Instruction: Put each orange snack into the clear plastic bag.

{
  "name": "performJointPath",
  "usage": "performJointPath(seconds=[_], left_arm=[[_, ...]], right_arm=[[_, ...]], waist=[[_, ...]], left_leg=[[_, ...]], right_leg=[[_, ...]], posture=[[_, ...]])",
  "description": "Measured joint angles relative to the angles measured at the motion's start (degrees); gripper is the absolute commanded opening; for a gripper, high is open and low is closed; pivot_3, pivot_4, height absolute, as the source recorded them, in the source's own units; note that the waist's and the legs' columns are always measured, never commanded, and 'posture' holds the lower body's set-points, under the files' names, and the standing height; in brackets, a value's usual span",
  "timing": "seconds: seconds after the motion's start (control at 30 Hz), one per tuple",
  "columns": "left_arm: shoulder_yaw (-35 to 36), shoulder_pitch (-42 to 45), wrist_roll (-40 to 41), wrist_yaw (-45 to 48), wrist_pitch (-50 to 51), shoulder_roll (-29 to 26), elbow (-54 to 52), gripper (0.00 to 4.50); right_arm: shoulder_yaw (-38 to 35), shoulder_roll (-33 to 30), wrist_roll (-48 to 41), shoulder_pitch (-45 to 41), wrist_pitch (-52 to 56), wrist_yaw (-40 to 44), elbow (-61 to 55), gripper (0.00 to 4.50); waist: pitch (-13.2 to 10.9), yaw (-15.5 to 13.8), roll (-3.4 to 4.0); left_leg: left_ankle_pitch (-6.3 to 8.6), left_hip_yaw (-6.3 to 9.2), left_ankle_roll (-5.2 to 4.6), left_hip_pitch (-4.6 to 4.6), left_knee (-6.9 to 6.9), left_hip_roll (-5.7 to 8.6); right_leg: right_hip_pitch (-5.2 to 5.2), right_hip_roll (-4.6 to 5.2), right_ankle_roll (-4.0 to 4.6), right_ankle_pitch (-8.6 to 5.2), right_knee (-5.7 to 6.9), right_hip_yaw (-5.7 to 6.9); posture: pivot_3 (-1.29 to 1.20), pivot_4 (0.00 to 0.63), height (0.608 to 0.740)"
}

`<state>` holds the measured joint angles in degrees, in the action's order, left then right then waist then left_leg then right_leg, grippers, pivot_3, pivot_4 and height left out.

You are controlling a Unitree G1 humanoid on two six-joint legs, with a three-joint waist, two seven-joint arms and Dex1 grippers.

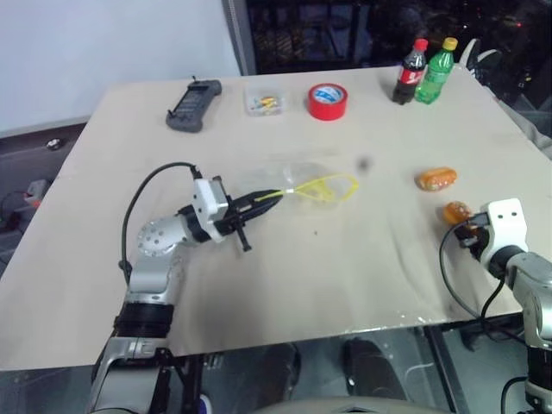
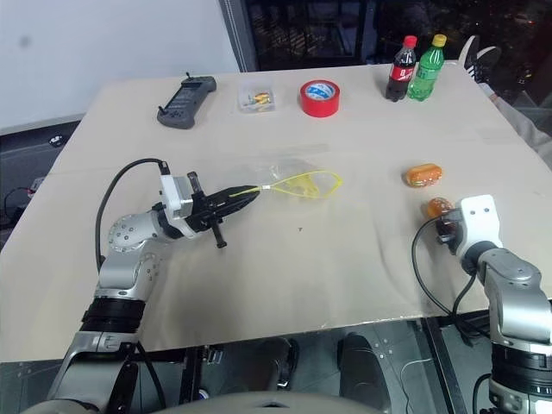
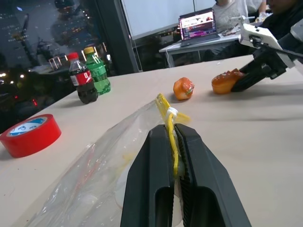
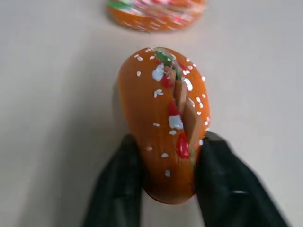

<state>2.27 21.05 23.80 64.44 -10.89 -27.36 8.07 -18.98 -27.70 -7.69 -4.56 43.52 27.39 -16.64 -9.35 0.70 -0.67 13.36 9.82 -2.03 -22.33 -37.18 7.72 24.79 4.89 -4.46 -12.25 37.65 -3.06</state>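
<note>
- While the right gripper [image 4: 163, 189] is clamping the near orange snack [image 4: 163, 123] at the table's [image 1: 362, 276] right edge, its fingers should be squeezing gently.
- Left gripper [image 3: 173, 161] is pinching shut on the clear plastic bag [image 1: 302, 183] mid-table.
- Second snack [image 1: 435, 178] is lying just beyond.

A: The crinkly clear plastic bag [image 3: 90, 184] looks thin and glossy, its yellow seal strip [image 3: 171, 142] smooth plastic between matt black fingers [image 3: 203, 184].

B: The oval orange snack [image 4: 163, 123] shines (speckled white like sesame). The pale beige tabletop [image 1: 345, 276] reads matt, perhaps paper or board. The red tape roll [image 1: 328, 101] looks glossy; both plastic bottles [image 1: 424, 72] gleam.
</note>
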Motion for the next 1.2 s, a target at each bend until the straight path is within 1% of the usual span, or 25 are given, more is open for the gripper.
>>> performJointPath(seconds=[0.1,0.17,0.3,0.43,0.6,0.7,0.8,0.93,0.97,1.0,1.03,1.13,1.17,1.2], left_arm=[[0.1,0.0,0.0,0.3,-0.4,0.0,0.4,0.00],[0.2,-0.1,0.1,0.6,-1.0,0.1,0.7,0.00],[0.1,-0.6,0.1,1.2,-1.6,0.2,0.6,0.00],[-0.5,-1.9,0.2,2.1,-1.7,0.2,-0.9,0.00],[-0.9,-4.8,0.2,4.2,-2.2,-0.6,-3.4,0.00],[-1.0,-6.1,0.1,4.8,-2.5,-1.0,-4.2,0.00],[-1.2,-6.8,-0.1,5.5,-2.6,-1.6,-5.1,0.00],[-1.8,-8.9,-0.1,6.8,-3.2,-2.8,-6.0,0.00],[-2.3,-9.4,-0.1,7.0,-3.3,-2.8,-6.6,0.00],[-2.4,-9.5,-0.1,7.0,-3.3,-2.8,-6.7,0.00],[-2.4,-9.7,-0.1,6.8,-3.3,-2.8,-6.8,0.00],[-2.4,-9.6,-0.2,5.7,-3.2,-2.5,-7.1,0.00],[-2.4,-9.6,-0.5,4.9,-2.7,-2.4,-7.0,0.00],[-2.4,-9.6,-0.6,4.4,-2.5,-2.3,-7.0,0.00]], right_arm=[[0.6,0.0,-5.4,1.0,-1.0,4.0,-5.6,1.11],[4.3,0.8,-10.9,0.1,0.8,6.6,-12.3,1.11],[11.4,2.6,-13.4,-5.6,4.1,5.7,-14.7,1.11],[20.2,3.6,-11.9,-14.4,6.4,3.5,-10.9,1.11],[27.5,2.9,-9.1,-18.8,6.1,4.0,-4.0,1.11],[29.6,2.9,-8.7,-20.9,5.8,4.8,-2.2,1.11],[30.2,3.4,-8.7,-22.4,5.1,5.4,-1.2,1.11],[30.5,8.2,-8.5,-25.8,4.7,4.5,5.6,1.11],[31.7,9.5,-7.7,-27.2,3.1,4.3,8.8,1.37],[32.1,9.8,-7.2,-27.5,2.6,4.2,9.6,1.68],[33.7,11.1,-5.1,-29.1,0.3,3.4,13.0,1.97],[35.8,13.2,-0.8,-31.0,-5.1,0.8,19.6,3.30],[36.3,14.0,-0.1,-31.0,-6.9,0.3,20.3,3.82],[36.3,14.1,0.2,-30.9,-7.7,0.0,20.1,4.23]], waist=[[0.0,0.1,0.02],[0.0,0.2,0.01],[0.0,0.0,0.01],[0.0,0.0,0.00],[0.0,-0.1,0.00],[0.0,0.0,0.01],[0.0,0.0,0.01],[0.0,0.3,0.03],[0.0,0.2,0.03],[0.0,0.2,0.02],[0.0,0.2,0.03],[0.0,0.1,0.03],[0.0,0.1,0.03],[0.0,0.1,0.03]], left_leg=[[0.00,0.00,0.00,0.00,0.01,0.00],[0.00,0.02,0.00,0.01,0.01,-0.07],[0.00,0.02,0.00,0.00,-0.01,-0.05],[0.00,0.06,0.00,-0.02,0.00,-0.03],[-0.03,0.14,0.06,-0.13,0.08,-0.02],[-0.03,0.15,0.07,-0.14,0.11,-0.02],[0.00,0.18,0.02,-0.13,0.13,-0.03],[0.00,0.15,0.02,-0.10,0.20,-0.05],[0.00,0.15,0.02,-0.10,0.22,-0.05],[-0.01,0.15,0.03,-0.10,0.22,-0.05],[-0.02,0.14,0.05,-0.10,0.23,-0.04],[-0.11,0.14,0.20,-0.10,0.23,-0.03],[-0.11,0.14,0.21,-0.12,0.23,-0.03],[-0.12,0.13,0.21,-0.19,0.24,-0.03]], right_leg=[[0.00,0.00,-0.01,0.00,-0.01,-0.01],[0.00,0.00,-0.01,-0.01,-0.03,0.01],[-0.03,0.00,-0.01,0.00,-0.06,0.03],[-0.02,0.00,0.00,0.00,-0.10,0.07],[0.00,-0.01,0.02,0.01,-0.33,0.17],[0.01,-0.01,0.01,0.01,-0.37,0.17],[0.00,-0.01,0.01,0.01,-0.38,0.20],[0.02,-0.02,0.02,0.01,-0.37,0.15],[0.03,-0.02,0.02,0.01,-0.38,0.15],[0.03,-0.06,0.02,0.01,-0.38,0.17],[0.04,-0.18,0.02,0.01,-0.38,0.15],[0.05,-0.20,0.03,0.01,-0.39,0.15],[0.06,-0.20,0.03,0.02,-0.39,0.15],[0.14,-0.20,0.03,0.02,-0.39,0.12]], posture=[[0.00,0.150,0.740],[0.00,0.150,0.740],[0.00,0.150,0.740],[0.00,0.150,0.740],[0.00,0.150,0.740],[0.00,0.150,0.740],[0.00,0.150,0.740],[0.00,0.150,0.740],[0.00,0.150,0.740],[0.00,0.150,0.740],[0.00,0.150,0.740],[0.00,0.150,0.740],[0.00,0.150,0.740],[0.00,0.150,0.740]])
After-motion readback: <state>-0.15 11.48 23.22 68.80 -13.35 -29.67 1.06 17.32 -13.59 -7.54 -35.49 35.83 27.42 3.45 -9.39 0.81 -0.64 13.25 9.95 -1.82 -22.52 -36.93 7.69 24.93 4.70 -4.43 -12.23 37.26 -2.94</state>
